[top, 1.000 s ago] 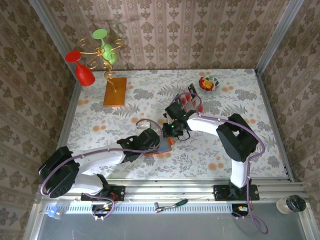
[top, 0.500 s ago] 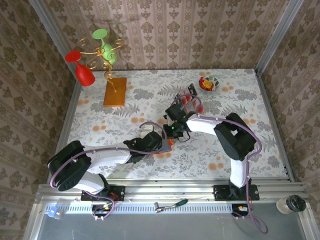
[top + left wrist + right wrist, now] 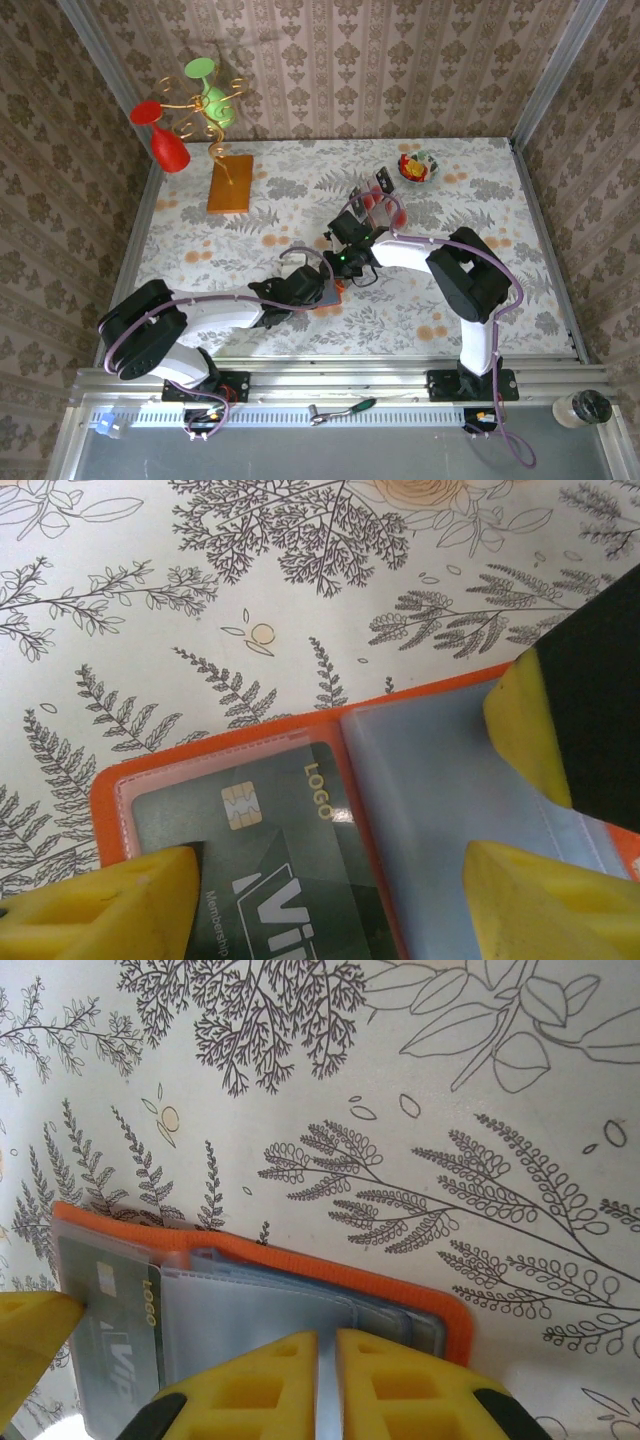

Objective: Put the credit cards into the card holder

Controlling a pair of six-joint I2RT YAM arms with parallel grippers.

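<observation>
The orange card holder (image 3: pixel 215 750) lies open on the flowered table, grey-blue inside, and in the top view it is a sliver of orange (image 3: pixel 338 290) between the two grippers. A dark credit card (image 3: pixel 290 840) marked "LOGO" sits under the clear left pocket. My left gripper (image 3: pixel 320 910) (image 3: pixel 312 292) is open, one yellow finger on each side of the holder's fold. My right gripper (image 3: pixel 327 1360) (image 3: pixel 340 264) is shut, its tips down on the holder's clear sleeve (image 3: pixel 250 1310). More credit cards (image 3: pixel 378 200) stand behind it.
A small bowl (image 3: pixel 418 166) with colourful contents sits at the back right. An orange-brown board (image 3: pixel 230 182) with a gold wire stand holding a red and a green glass is at the back left. Patterned walls close in three sides.
My left arm has come down, bringing its gripper lower over the holder. The right gripper has shifted slightly towards the front and stays on the holder.
</observation>
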